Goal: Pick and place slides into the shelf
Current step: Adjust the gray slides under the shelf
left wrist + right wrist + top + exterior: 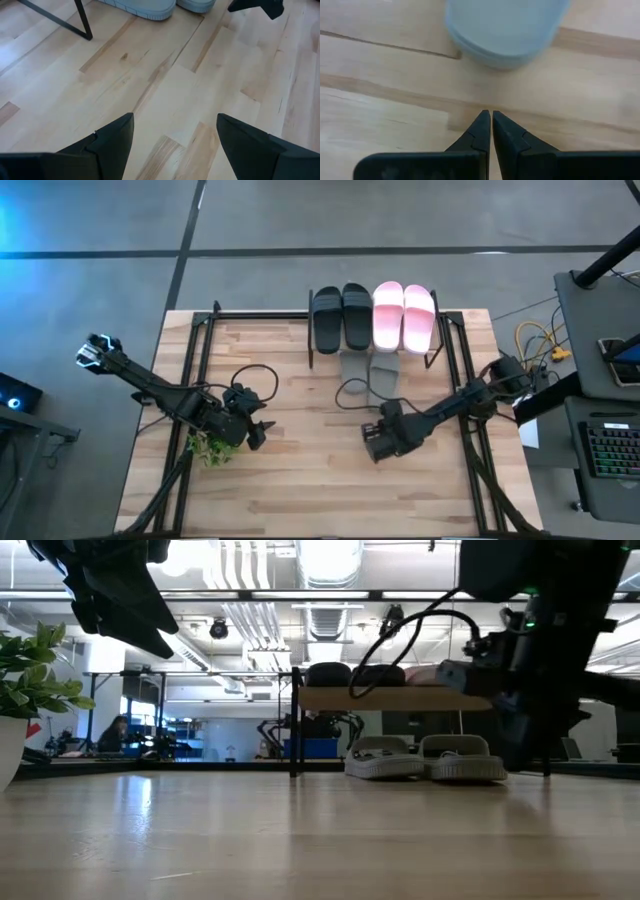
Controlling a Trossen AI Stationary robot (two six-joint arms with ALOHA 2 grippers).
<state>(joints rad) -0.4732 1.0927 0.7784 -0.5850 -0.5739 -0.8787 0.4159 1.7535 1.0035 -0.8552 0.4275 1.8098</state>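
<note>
As the high view shows it, the small two-tier shelf (440, 330) with its light wooden top board and thin black metal legs stands at the far edge of the pale wooden bench (300, 490). On its top board I see the black pair of wide-strap slides (341, 317) and the pale pink pair (404, 316) side by side. The grey pair (369, 370) lies below them, heels toward me, half under the board. My left claw (258, 430) hangs over the bench beside a small green potted plant (208, 448); my right claw (372, 442) hangs near the grey pair, well short of it.

Low view: the grey slides (425, 758) rest on the lower level beneath the board (390, 698), the dark and pink pairs (375, 673) above. No slide lies loose on the open bench.

Left wrist view: the left claw's two dark fingers (107, 145) stand wide apart with only bare bench between them; grey soles (150, 6) show beyond.

Right wrist view: the right claw's fingers (481, 135) are pressed together, holding nothing, with one grey heel (505, 30) just ahead.

I judge all six slides placed, so the task looks essentially done; at most, the grey pair might be nudged further under.
</note>
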